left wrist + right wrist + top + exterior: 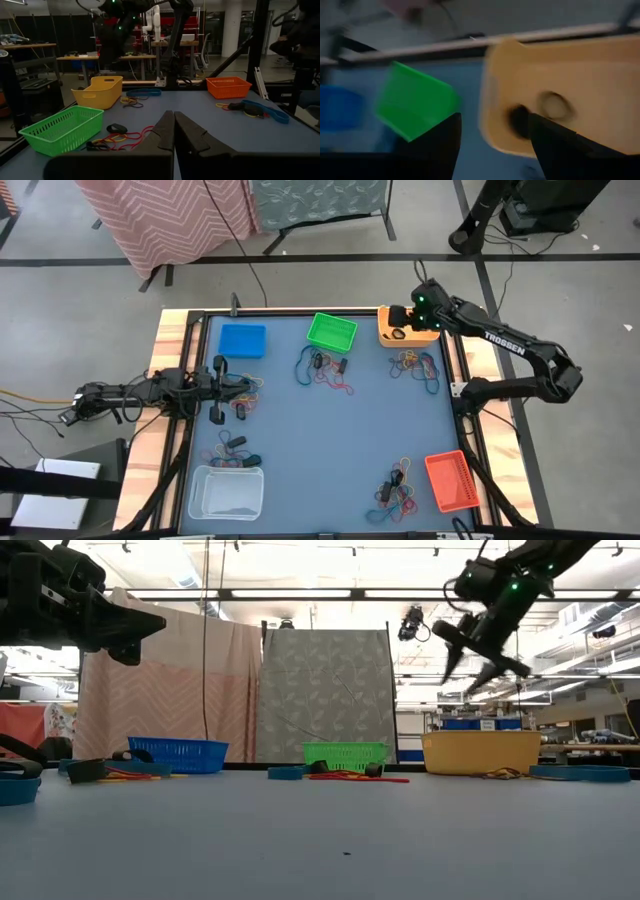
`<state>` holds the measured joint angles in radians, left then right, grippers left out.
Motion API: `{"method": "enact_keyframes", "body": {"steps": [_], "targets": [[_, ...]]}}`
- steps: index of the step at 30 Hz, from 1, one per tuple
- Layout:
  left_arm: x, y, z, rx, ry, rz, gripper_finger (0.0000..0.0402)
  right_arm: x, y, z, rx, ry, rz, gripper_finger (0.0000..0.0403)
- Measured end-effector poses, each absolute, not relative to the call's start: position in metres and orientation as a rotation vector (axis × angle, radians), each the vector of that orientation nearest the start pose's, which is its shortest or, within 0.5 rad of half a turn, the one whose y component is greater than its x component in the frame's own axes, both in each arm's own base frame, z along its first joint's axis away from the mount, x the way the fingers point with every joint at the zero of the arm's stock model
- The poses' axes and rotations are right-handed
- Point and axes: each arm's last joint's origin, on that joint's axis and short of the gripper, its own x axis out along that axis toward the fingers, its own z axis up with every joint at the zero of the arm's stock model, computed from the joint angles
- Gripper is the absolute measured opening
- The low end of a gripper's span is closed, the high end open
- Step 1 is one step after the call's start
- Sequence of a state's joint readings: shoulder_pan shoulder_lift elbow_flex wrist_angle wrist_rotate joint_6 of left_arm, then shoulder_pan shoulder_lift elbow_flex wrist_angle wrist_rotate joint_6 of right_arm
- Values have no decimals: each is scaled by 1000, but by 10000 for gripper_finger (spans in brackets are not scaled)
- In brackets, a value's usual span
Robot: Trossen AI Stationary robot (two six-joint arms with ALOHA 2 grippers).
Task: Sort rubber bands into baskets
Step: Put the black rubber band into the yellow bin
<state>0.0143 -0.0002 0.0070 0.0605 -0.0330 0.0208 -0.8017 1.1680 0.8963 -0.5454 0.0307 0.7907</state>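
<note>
My right gripper (398, 320) (478, 665) (495, 145) is open and empty, raised above the yellow-orange basket (420, 335) (482, 752) (580, 85) at the table's far right. A dark small thing (520, 121) lies in that basket. My left gripper (225, 385) (174, 125) is shut and empty, level above the table's left side, by a pile of rubber bands (240, 390). Other piles of rubber bands (325, 370) (395, 490) lie near the green basket, below the yellow-orange basket (418, 365) and by the red-orange basket.
The blue basket (242, 340) and the green basket (331, 331) stand at the far edge. The clear white basket (227, 492) stands near left and the red-orange basket (450, 480) near right. More bands (232, 450) lie above the white basket. The table's middle is bare.
</note>
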Motion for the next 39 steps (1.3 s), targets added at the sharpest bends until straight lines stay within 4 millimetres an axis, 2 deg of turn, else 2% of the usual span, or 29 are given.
{"method": "enact_keyframes", "body": {"steps": [5,9,18,30,35,39], "targets": [[97,2,172,20,-67,48,8,173,-175,282,1100,247,-913,242],[97,2,172,20,-67,48,8,180,-177,289,1082,190,-770,239],[97,2,172,20,-67,48,8,185,-172,291,1014,234,-667,238],[97,2,172,21,-67,48,8,193,-163,291,1011,264,-596,238],[97,2,172,20,-67,48,8,203,-149,291,1031,318,-443,238],[97,2,172,20,-67,48,8,219,-122,292,1062,409,-235,238]]}}
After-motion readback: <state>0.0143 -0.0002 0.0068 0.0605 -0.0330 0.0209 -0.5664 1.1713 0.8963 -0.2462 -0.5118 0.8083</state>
